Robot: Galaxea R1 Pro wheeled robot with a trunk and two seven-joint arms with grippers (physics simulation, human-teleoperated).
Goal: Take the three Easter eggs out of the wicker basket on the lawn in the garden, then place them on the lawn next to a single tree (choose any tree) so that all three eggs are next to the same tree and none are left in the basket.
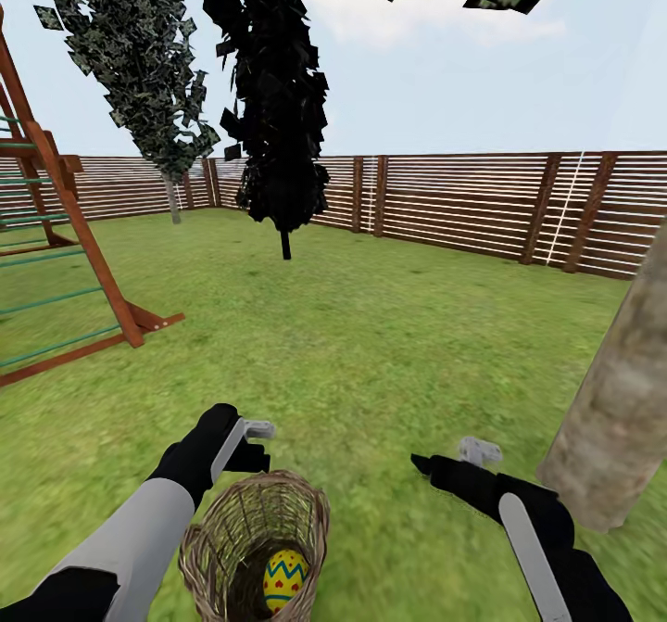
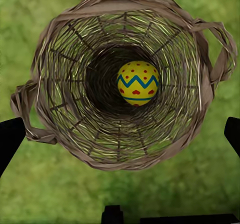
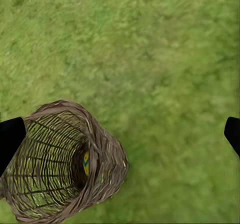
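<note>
Directly below the left gripper [image 2: 120, 134], jaws wide and empty, the basket [image 1: 255, 539] stands on the lawn [image 1: 371, 344] with one egg [image 2: 138, 83] showing. Better descend centred, clear of the rim. Right gripper [image 3: 120, 134] open, empty, beside the tree [image 1: 616, 418].

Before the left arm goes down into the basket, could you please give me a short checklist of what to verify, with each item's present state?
1. Left gripper above the wicker basket: ok, the left wrist view looks straight down it.
2. Jaws wide apart: ok.
3. Egg in plain sight at the bottom: ok.
4. More eggs inside: cannot tell, one visible.
5. Basket standing upright on the lawn: ok.
6. Tree close by for placing: ok, beside the right gripper.
</note>
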